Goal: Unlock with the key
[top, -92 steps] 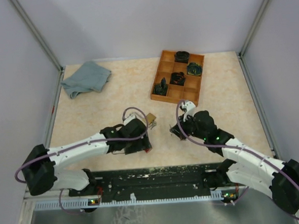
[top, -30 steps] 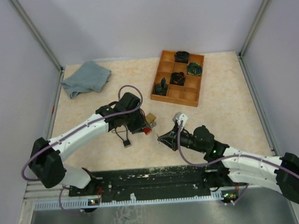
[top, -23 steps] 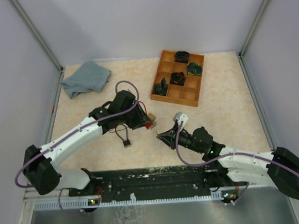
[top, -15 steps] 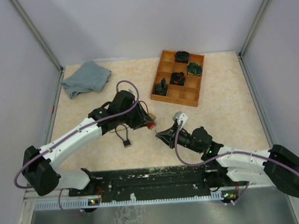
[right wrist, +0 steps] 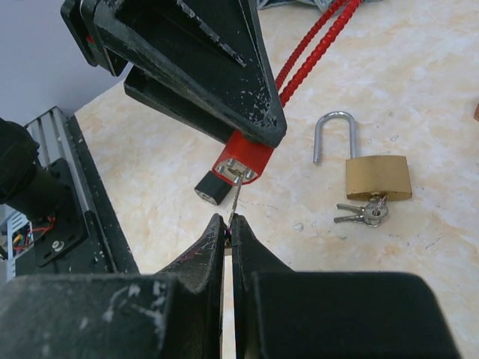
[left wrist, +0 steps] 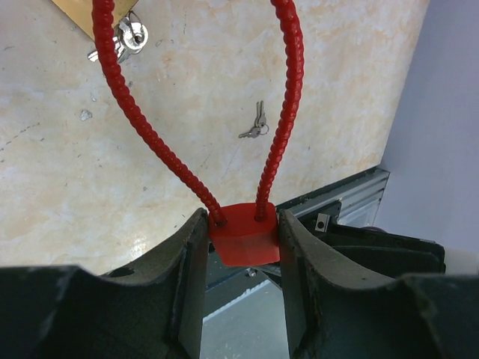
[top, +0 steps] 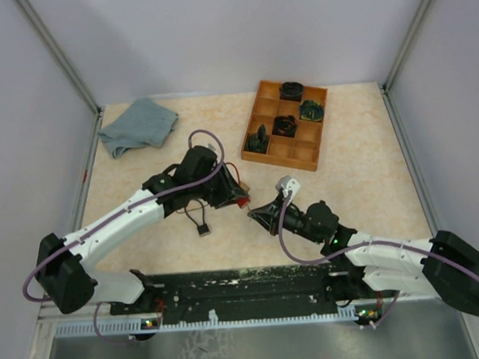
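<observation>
Red lock (left wrist: pixel 244 243) in left claw (left wrist: pixel 242 226) touches key (right wrist: pixel 234 197).

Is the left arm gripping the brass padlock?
No, its jaws clamp the red cable lock; the brass padlock lies on the table.

Both clamped: left tool (left wrist: pixel 241 228), right tool (right wrist: pixel 227 223)

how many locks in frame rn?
3: red cable lock, held in the left gripper; brass padlock, lying on the table; what looks like a black cable lock, on the table nearer the robot. More could be hidden from view.
</observation>
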`<state>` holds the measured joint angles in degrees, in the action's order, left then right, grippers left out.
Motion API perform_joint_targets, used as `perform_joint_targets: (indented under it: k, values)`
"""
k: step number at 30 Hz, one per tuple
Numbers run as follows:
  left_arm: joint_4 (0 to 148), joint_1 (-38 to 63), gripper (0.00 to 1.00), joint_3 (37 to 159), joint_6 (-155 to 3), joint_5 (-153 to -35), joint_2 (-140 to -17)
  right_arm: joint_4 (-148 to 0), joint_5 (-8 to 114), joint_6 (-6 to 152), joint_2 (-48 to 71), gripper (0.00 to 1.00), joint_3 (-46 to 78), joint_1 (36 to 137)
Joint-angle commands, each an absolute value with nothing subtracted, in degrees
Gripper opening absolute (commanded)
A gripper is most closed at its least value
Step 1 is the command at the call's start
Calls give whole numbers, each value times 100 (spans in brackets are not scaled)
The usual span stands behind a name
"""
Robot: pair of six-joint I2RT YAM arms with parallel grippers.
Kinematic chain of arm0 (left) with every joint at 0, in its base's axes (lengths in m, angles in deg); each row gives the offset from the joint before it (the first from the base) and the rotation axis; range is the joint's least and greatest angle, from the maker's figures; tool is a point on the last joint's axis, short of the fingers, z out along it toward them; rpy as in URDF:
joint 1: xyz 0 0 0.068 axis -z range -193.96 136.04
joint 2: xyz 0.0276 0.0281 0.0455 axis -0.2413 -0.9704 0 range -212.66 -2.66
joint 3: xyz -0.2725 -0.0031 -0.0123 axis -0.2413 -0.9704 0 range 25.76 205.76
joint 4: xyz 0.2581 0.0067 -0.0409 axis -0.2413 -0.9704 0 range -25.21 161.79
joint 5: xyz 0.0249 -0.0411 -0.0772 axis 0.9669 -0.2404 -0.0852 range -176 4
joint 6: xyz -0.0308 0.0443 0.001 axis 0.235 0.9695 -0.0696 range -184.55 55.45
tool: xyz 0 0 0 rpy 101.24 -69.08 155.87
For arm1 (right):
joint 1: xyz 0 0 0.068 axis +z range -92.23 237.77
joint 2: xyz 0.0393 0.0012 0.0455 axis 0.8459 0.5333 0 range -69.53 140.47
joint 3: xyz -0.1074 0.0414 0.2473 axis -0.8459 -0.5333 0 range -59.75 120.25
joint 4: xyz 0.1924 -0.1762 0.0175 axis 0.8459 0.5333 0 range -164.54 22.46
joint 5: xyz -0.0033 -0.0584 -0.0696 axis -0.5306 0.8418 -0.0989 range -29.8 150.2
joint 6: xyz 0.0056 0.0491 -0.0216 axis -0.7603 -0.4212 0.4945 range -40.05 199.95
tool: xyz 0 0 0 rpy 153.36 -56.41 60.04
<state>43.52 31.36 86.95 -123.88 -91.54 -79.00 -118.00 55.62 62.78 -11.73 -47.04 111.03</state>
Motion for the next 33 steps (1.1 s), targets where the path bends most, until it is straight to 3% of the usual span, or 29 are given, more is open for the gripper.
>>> perform_joint_targets:
  k: [1, 15, 26, 33]
  values:
    - [4567, 3228, 0, 8715, -12297, -9138, -7843, -11891, 5558, 6243, -1254, 0, -4331, 11151]
    - [4595, 3398, 0, 8779, -12158, -8926, -7854, -11752, 5576, 6122, -1282, 0, -4270, 11150]
    - [4483, 4226, 0, 8915, -11645, -7734, -7774, -11334, 5749, 5851, -1670, 0, -4185, 11116]
    - [4412, 4544, 0, 8806, -11960, -7348, -7632, -11851, 5788, 5687, -1753, 0, -4439, 11034]
